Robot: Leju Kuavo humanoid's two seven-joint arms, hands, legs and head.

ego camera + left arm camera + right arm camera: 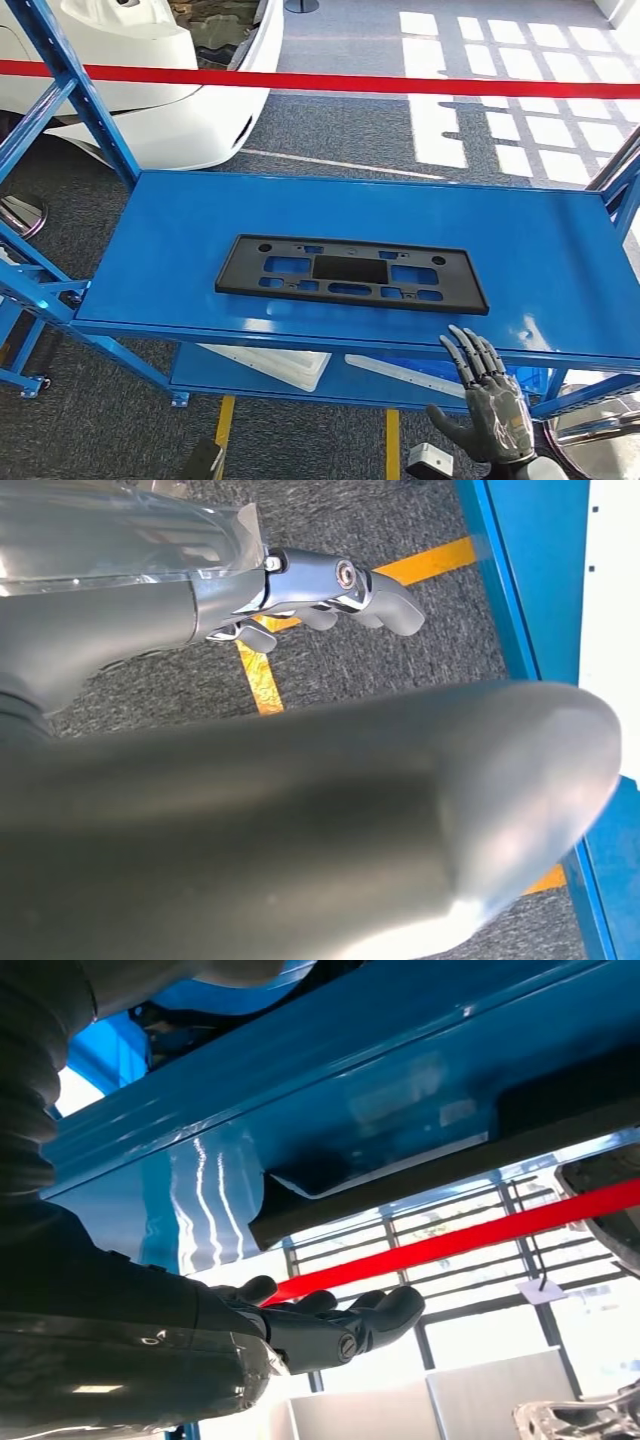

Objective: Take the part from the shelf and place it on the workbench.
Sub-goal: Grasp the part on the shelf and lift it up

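A flat black rectangular part (351, 273) with several cut-outs lies on the blue top shelf (166, 240), near its front edge. My right hand (489, 400) is raised in front of the shelf edge, below and right of the part's right end, fingers stretched out and apart, holding nothing. In the right wrist view the same hand (332, 1325) reaches flat toward the part's dark edge (423, 1175) without touching it. My left hand (332, 590) hangs low over the carpet, its fingers loosely extended and holding nothing.
A white car body (151, 90) and a red barrier tape (377, 82) lie beyond the shelf. White parts (279, 365) rest on the lower shelf. Blue uprights (75, 90) frame the left side, and yellow floor lines (223, 425) run under the front.
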